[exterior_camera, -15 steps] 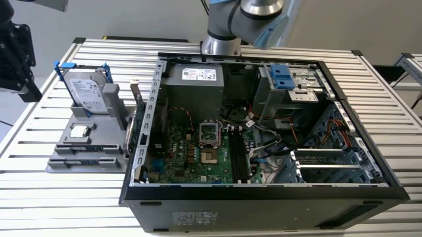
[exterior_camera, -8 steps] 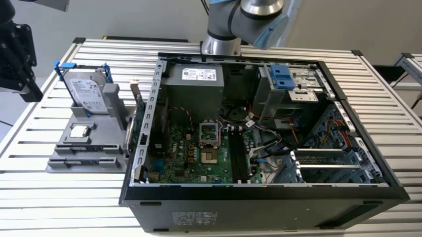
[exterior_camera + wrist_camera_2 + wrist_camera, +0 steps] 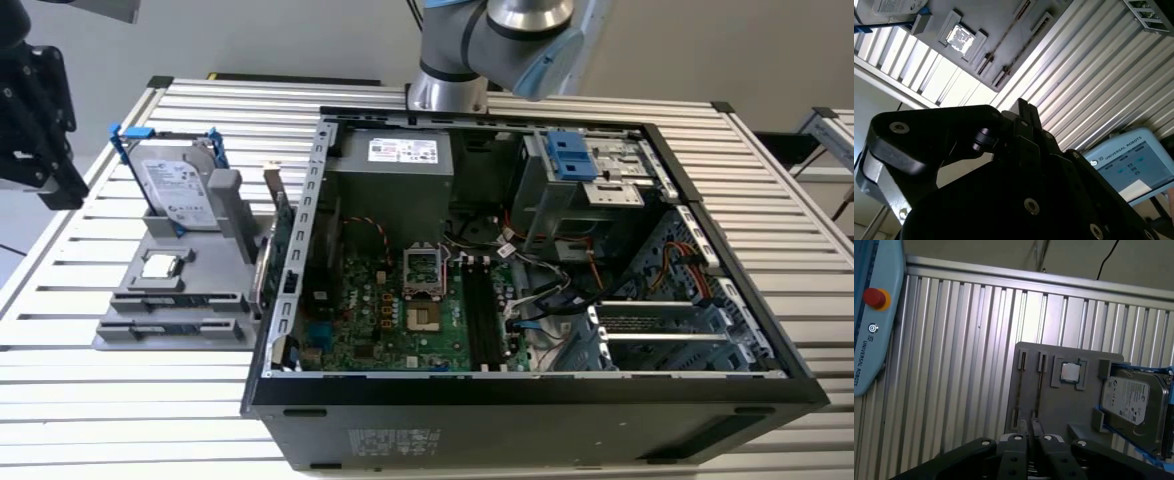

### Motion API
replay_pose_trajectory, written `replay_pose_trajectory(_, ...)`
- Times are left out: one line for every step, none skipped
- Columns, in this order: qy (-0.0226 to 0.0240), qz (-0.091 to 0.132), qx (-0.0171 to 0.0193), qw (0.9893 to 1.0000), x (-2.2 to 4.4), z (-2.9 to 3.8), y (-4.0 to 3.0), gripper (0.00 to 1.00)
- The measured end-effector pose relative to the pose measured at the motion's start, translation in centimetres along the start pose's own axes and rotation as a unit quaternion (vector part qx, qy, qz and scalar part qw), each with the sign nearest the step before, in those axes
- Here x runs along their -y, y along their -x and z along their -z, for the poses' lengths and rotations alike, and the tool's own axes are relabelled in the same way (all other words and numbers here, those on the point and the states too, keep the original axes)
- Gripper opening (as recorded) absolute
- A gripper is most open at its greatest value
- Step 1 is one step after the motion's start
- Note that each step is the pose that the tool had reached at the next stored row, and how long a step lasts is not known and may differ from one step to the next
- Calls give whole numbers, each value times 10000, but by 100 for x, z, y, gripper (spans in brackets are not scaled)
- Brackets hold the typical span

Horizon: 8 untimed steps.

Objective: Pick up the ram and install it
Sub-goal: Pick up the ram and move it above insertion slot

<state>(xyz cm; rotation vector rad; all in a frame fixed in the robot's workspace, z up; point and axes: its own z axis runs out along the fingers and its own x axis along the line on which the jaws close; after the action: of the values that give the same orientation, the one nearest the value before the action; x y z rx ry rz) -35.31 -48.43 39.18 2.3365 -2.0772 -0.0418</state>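
Note:
In both wrist views the ram (image 3: 1037, 388) (image 3: 1005, 34) looks like a thin strip standing on edge in one of two long slots of a grey fixture (image 3: 1054, 405). That fixture (image 3: 160, 300) lies on the table at the exterior view's left, beside the open computer case (image 3: 534, 260). My gripper (image 3: 56, 185) hangs high above the table, out past the fixture at the exterior view's left edge. Its black fingers (image 3: 1021, 442) are pressed close together, and I see nothing between them. The motherboard's dark memory slots (image 3: 477, 310) run down the middle of the case.
The fixture also holds a silver hard drive with blue clips (image 3: 176, 180) (image 3: 1131, 405) and a square processor (image 3: 162, 265) (image 3: 1070, 372). A green expansion card (image 3: 280, 240) stands against the case's wall. A blue-grey teach pendant (image 3: 869, 315) (image 3: 1134, 165) lies on the ribbed table.

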Motion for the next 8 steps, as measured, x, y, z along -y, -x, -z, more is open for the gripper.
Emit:
replay_pose_trajectory(0,1,0,10000,0,0,0,100)
replay_pose_trajectory(0,1,0,10000,0,0,0,100)
replay_pose_trajectory(0,2,0,10000,0,0,0,100)
replay_pose_trajectory(0,2,0,10000,0,0,0,100)
replay_pose_trajectory(0,3,0,10000,0,0,0,100)
replay_pose_trajectory(0,4,0,10000,0,0,0,100)
replay_pose_trajectory(0,4,0,10000,0,0,0,100)
replay_pose_trajectory(0,5,0,10000,0,0,0,100)
